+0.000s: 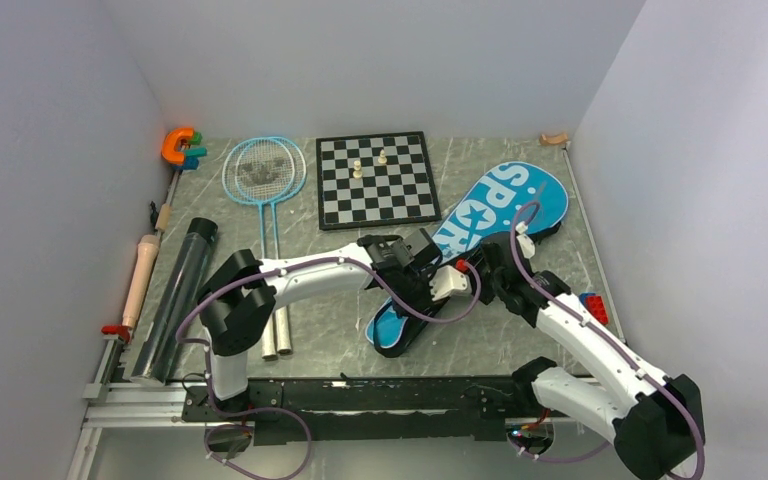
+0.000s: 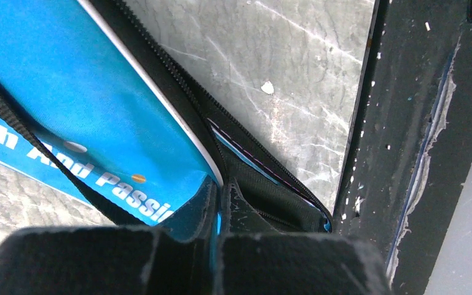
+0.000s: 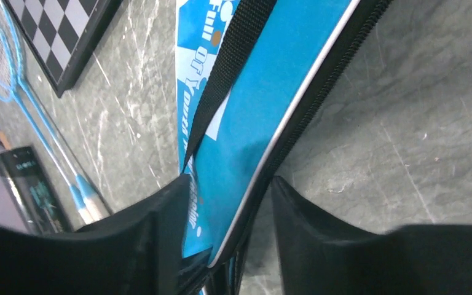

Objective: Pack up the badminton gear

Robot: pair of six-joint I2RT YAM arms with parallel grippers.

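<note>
Across the bench (image 1: 335,325) the blue bag (image 1: 505,200) is lying right of centre. The left gripper (image 2: 219,209) is pinching its top flap (image 2: 117,117); the right gripper (image 3: 228,203) is straddling the zipper edge (image 3: 310,104), jaws spread, so lifting slowly is advisable.

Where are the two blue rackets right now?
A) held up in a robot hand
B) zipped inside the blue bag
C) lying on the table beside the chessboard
C: the rackets lie flat on the table, left of the chessboard, outside the blue bag.
</note>
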